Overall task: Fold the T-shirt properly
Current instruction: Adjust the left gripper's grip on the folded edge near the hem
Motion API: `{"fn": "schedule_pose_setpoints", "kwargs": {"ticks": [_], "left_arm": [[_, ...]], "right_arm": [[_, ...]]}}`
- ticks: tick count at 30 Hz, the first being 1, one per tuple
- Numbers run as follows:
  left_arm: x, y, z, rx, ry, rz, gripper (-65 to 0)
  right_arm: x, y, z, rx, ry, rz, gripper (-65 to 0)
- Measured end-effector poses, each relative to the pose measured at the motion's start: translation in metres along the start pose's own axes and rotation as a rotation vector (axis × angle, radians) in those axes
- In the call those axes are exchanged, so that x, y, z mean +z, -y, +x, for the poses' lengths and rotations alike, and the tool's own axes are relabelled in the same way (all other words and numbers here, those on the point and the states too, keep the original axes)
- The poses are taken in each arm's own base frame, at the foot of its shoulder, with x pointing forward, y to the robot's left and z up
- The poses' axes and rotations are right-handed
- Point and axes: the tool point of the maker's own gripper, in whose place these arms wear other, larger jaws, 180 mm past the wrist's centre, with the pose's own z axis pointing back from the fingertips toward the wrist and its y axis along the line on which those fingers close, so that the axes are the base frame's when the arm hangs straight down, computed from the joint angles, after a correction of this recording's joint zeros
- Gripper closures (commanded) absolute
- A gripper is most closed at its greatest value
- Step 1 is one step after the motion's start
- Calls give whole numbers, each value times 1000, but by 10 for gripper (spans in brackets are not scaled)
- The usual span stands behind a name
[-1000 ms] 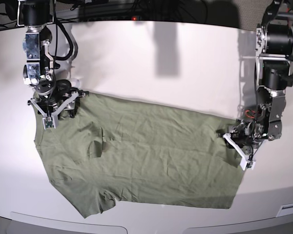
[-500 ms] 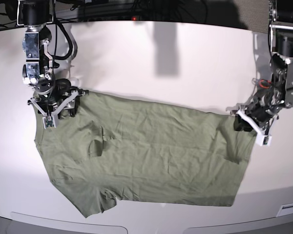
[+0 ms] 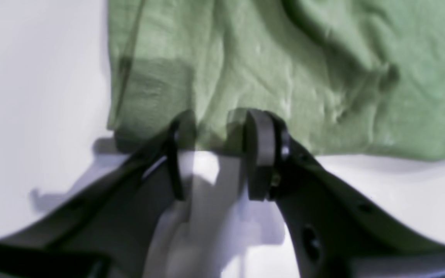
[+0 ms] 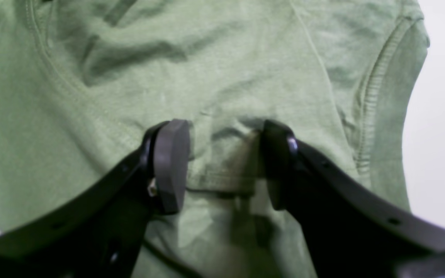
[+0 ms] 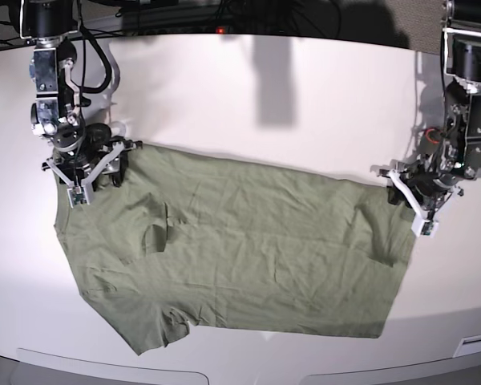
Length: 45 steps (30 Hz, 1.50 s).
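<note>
The olive-green T-shirt (image 5: 240, 249) lies spread and wrinkled on the white table, neckline (image 5: 156, 237) toward the base view's left. My left gripper (image 5: 406, 200) sits at the shirt's upper right corner. In the left wrist view its jaws (image 3: 214, 131) stand apart, the tips just over the hem edge (image 3: 245, 96), with bare table showing between them. My right gripper (image 5: 96, 170) is at the shirt's upper left corner. Seen from the right wrist, the right gripper (image 4: 224, 154) is open, with its fingers (image 4: 170, 162) pressed down on the cloth (image 4: 207, 77) near a sleeve seam (image 4: 373, 100).
The white table (image 5: 248, 104) extends well beyond the shirt on the far side. A grey panel edge (image 5: 112, 373) runs along the near side. Cables and dark equipment line the back edge (image 5: 224, 20). Both arm columns stand at the back corners.
The left arm swung up and to the right along the shirt's right edge, which now reaches further right with a new crease. The right gripper shifted slightly up and left.
</note>
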Motion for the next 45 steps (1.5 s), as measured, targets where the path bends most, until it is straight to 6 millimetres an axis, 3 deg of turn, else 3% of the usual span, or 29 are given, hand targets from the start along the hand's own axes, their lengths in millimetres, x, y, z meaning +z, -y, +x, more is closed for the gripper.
{"fn": "schedule_pose_setpoints", "kwargs": {"ticks": [5, 7, 10, 14, 17, 25, 31, 45], "left_arm": [[13, 1, 76, -69, 172, 9, -214], [12, -5, 88, -123, 192, 52, -214], [-5, -2, 63, -176, 92, 72, -214], [-28, 30, 33, -196, -30, 1, -215], [-31, 32, 30, -192, -87, 30, -215], [-32, 31, 36, -155, -41, 73, -215], [-32, 32, 31, -170, -70, 67, -221], [-24, 32, -14, -151, -84, -18, -221]], "right_arm": [[1, -1, 2, -14, 8, 6, -310], [1, -2, 2, -15, 8, 6, -310], [1, -2, 2, -16, 8, 7, -310], [0, -5, 4, -18, 15, 10, -311], [0, -1, 9, 30, 48, -14, -311], [1, -2, 11, 16, 80, -13, -311], [1, -2, -4, 8, -16, -10, -311], [6, -15, -19, 2, -67, 73, -311]]}}
